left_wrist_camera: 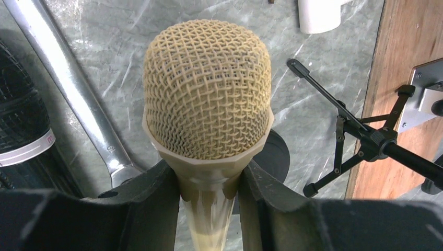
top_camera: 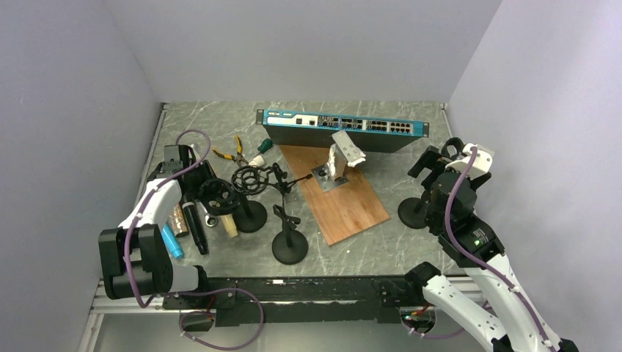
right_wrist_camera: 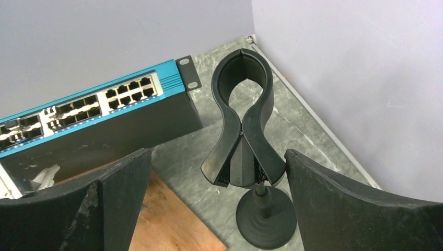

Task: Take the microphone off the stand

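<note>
Left fingers (left_wrist_camera: 151, 209) are closed on the microphone (left_wrist_camera: 208, 89), one each side of the neck, right under the flared collar. The grip point is judged deliberate: the collar is wider than the gap, so the head can't be pulled down through, and the mesh is spared from being crushed. The microphone is held head-up toward the wrist camera, with the handle running down between the fingers and out of frame. Whether the handle is seated in a holder can't be told, as that part is blurred and cut off. A round black stand base (left_wrist_camera: 276, 151) is seen just behind it on the tabletop (left_wrist_camera: 313, 47), probably the stand in question.

Right fingers (right_wrist_camera: 334, 198) are spread wide, nothing held. An empty clip stand (right_wrist_camera: 243, 130) is framed between them, not touched. They are probably kept clear of the left side's work rather than assigned to that stand.

Materials:
- **Microphone:** the head is a tan open lattice, domed, coarse weave. The collar is faceted, same tan, matte, and looks printed rather than metal. The handle tapers downward.
- **Fingers:** matte black with rough moulded edges, so decent friction is expected on the neck.
- **Clip stand:** smooth black plastic, keyhole-shaped, with a closed ring up top, two lips flaring below, a thin post and a domed disc foot.
- **Tabletop:** grey marbled, slick-looking.
- **Other items:** a polished steel wrench (left_wrist_camera: 73, 89) lies flat just left of the microphone. A blue-faced network switch (right_wrist_camera: 94, 107) is set at the back.
</note>
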Tool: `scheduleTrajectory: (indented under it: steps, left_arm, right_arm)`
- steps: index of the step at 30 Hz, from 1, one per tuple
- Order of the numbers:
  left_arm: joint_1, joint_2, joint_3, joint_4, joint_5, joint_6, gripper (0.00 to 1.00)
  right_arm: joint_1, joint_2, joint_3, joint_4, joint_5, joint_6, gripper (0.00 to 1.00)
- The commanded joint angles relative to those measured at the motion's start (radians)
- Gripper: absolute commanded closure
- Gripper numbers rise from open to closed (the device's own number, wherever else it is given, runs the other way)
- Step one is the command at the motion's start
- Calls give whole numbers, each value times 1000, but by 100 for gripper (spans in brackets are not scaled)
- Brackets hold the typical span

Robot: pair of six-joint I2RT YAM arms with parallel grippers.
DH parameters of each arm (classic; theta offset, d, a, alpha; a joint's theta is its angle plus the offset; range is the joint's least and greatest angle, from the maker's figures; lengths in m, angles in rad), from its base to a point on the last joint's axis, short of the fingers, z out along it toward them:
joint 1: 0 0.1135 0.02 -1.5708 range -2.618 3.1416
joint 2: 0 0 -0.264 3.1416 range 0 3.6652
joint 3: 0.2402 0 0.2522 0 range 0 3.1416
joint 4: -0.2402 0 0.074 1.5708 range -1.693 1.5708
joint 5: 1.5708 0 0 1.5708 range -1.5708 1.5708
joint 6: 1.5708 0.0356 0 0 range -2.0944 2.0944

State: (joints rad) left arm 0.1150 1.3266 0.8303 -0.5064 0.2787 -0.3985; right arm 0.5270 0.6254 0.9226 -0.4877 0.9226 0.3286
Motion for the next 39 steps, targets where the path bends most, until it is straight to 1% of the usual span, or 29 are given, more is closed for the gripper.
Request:
scheduleTrajectory:
  steps: [1, 7, 10, 14, 23, 26, 32, 36, 38, 39]
  left_arm:
    - [2, 9, 10, 56, 37, -6, 75]
    - [2, -20, -14, 62, 32, -3, 51]
    - [2, -40, -25, 53, 9, -2, 34]
    - [2, -83, -27, 44, -22, 1, 21]
    - [1, -197, 52, -18, -123, 29, 16]
    - [3, -239, 94, -44, -173, 36, 12]
    - [5, -329, 193, -62, -272, 44, 7]
    - [4, -369, 266, -68, -271, 75, 7]
    - [5, -386, 303, -57, -201, 97, 8]
    - [5, -394, 318, -41, -142, 108, 8]
  right_arm:
    - [0, -32, 13, 56, -57, -52, 0]
    - [1, -43, 24, 63, -79, -72, 0]
    - [1, -31, 38, 55, -91, -70, 0]
    - [1, -17, 55, 47, -107, -61, 0]
    - [0, 5, 106, 32, -150, -84, 0]
    - [2, 11, 125, 27, -148, -102, 0]
    - [2, 3, 159, 37, -179, -139, 0]
    - [2, 12, 195, 43, -265, -169, 0]
    - [2, 26, 214, 39, -318, -181, 0]
    - [2, 34, 221, 37, -343, -186, 0]
